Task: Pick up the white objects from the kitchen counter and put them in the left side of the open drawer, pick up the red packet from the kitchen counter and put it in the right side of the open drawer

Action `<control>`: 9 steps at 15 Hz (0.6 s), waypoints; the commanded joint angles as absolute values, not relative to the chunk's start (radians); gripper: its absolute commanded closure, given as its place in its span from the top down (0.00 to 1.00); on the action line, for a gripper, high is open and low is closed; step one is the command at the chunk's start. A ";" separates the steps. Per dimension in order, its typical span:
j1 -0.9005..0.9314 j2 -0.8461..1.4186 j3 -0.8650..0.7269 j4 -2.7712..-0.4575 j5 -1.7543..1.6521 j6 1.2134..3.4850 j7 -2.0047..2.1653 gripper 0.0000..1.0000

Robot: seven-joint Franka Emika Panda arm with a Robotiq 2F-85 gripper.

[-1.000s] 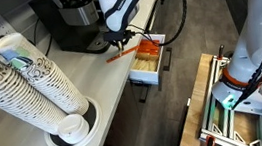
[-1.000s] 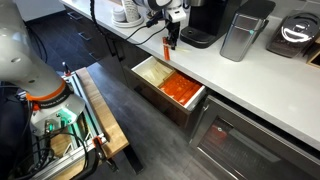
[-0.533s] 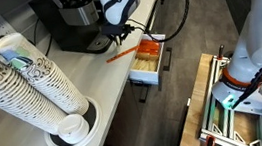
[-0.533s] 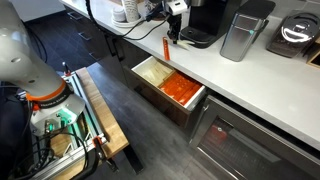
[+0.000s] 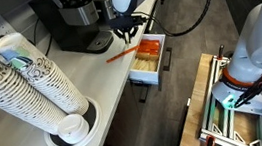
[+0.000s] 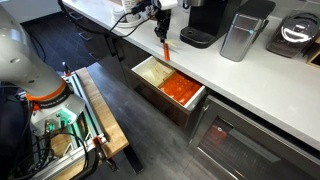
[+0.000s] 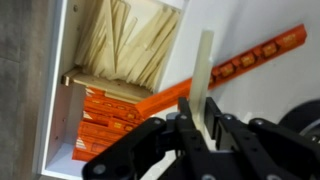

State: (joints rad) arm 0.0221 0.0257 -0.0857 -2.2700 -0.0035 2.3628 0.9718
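Note:
My gripper [image 7: 200, 108] is shut on a thin white stick [image 7: 205, 58], which points out and down from between the fingers. It hangs over the pale kitchen counter [image 7: 262, 95] next to the open drawer [image 7: 62, 90]. The orange-red packet [image 7: 245, 62] lies slantwise on the counter, one end reaching over the drawer's edge. In both exterior views the gripper [image 5: 125, 25] [image 6: 162, 27] hovers just above the packet [image 5: 119, 54] [image 6: 165, 47]. The drawer [image 5: 144, 77] [image 6: 192, 105] holds pale sticks [image 7: 125, 45] in one compartment and orange packets [image 7: 105, 118] in the other.
A black coffee machine [image 5: 72, 20] [image 6: 205, 18] stands on the counter behind the gripper. Stacks of paper cups [image 5: 31, 80] lie in the foreground. A steel canister [image 6: 243, 30] stands further along. A wooden cart [image 5: 220, 102] is on the floor.
The gripper has lifted off the counter and shifted a little toward the drawer. The red packet has stayed where it was.

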 commanded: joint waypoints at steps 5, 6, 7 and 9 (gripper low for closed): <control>-0.007 -0.204 -0.062 -2.501 0.208 2.201 0.750 0.10; -0.011 -0.219 -0.062 -2.521 0.219 2.179 0.733 0.10; -0.016 -0.225 -0.064 -2.544 0.232 2.172 0.703 0.10; -0.027 -0.226 -0.067 -2.585 0.253 2.193 0.666 0.09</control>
State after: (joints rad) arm -0.0001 -0.1894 -0.0715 -2.5070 0.2034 2.1841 0.7397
